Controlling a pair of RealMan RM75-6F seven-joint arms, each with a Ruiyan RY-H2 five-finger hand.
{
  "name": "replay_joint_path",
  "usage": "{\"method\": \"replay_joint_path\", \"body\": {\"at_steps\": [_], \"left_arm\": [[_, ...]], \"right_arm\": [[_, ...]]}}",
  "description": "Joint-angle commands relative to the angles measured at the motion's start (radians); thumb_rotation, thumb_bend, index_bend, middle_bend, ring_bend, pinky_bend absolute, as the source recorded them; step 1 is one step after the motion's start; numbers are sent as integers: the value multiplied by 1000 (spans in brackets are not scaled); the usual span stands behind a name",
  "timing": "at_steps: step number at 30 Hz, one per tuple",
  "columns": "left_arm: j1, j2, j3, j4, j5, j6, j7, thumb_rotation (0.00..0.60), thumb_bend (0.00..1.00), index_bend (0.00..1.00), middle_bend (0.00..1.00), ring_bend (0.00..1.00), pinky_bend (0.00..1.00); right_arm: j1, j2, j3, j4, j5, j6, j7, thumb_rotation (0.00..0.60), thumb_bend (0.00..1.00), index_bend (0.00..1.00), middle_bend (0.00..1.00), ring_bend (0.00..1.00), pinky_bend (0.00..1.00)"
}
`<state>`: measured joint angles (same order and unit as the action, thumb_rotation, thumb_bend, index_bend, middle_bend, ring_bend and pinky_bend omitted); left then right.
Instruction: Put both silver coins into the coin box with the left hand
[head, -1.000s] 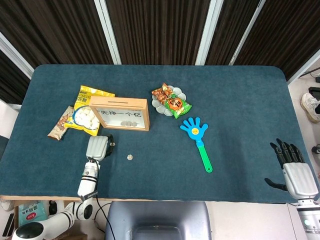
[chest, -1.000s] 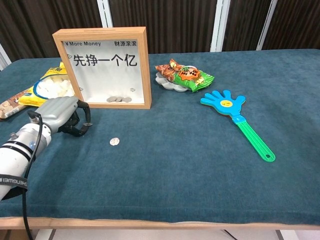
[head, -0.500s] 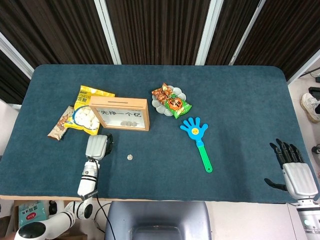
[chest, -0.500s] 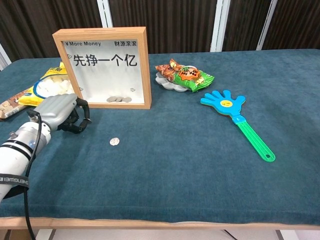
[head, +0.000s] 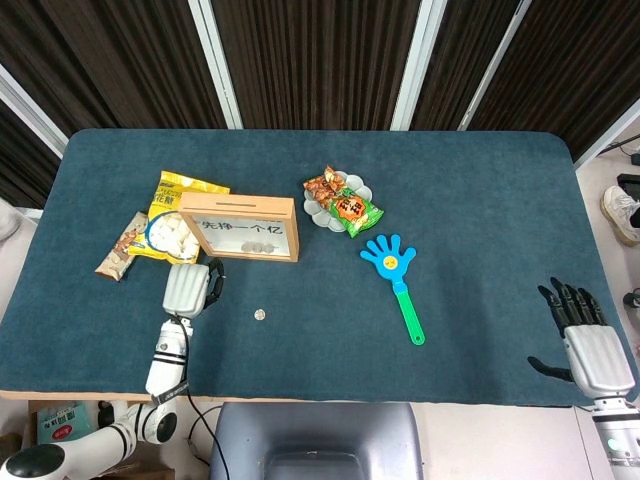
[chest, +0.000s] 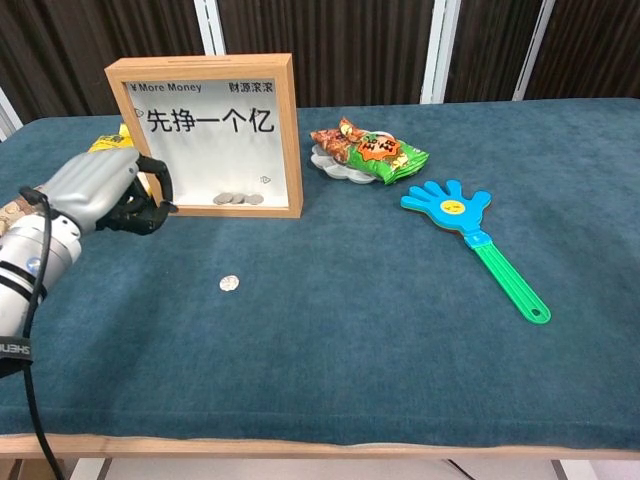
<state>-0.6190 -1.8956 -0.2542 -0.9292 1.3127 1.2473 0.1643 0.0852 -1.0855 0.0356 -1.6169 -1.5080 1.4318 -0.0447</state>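
One silver coin (head: 259, 314) (chest: 229, 284) lies flat on the blue cloth in front of the wooden coin box (head: 240, 227) (chest: 207, 135). The box stands upright with several coins at its bottom behind the glass. My left hand (head: 187, 287) (chest: 105, 190) hangs above the cloth, just left of the box's front and well left of the loose coin. Its fingers are curled in with the thumb against the fingertips in a tight pinch. Whatever small thing it pinches is hidden by the fingers. My right hand (head: 588, 338) rests open at the table's front right edge.
Two snack bags (head: 170, 226) lie left of the box. A small plate with snack packets (head: 340, 203) (chest: 365, 152) sits right of it. A blue and green hand-shaped clapper (head: 398, 279) (chest: 470, 227) lies further right. The table (head: 480, 200) has a blue cloth.
My left hand has risen off the cloth, keeping its fingers curled. The loose coin and my right hand have not moved.
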Motion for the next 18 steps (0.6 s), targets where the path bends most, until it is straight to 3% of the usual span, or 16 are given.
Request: {"method": "replay_joint_path", "body": {"at_steps": [1,5,9,13,15,18], "left_arm": [[18,182,-45,-293,3,54,127,600,460,635,1000,1000,1000],[-6,303,-99,-470,-13,33,201,600,460,634,1000,1000,1000],[-14,323,-113,-493,-19,30,224,600,460,634,1000,1000,1000],[-64,365,-182,-539,-67,9,298,600,460,633,1000,1000,1000],[-113,381,-242,-547,-139,-44,319,600,459,629,1000,1000,1000],[-157,375,-258,-514,-171,-65,351,600,459,625,1000,1000,1000]], "right_arm": [[0,1,-2,-2,-5,1,2,600,153,0,0,0,0],[0,5,-5,-1,-13,2,15,600,153,0,0,0,0],[1,6,-5,0,-14,2,20,600,152,0,0,0,0],[4,11,-2,2,-13,-1,37,600,152,0,0,0,0],[6,14,3,4,-5,-4,51,600,152,0,0,0,0],[11,16,7,7,7,-16,59,600,152,0,0,0,0]]}}
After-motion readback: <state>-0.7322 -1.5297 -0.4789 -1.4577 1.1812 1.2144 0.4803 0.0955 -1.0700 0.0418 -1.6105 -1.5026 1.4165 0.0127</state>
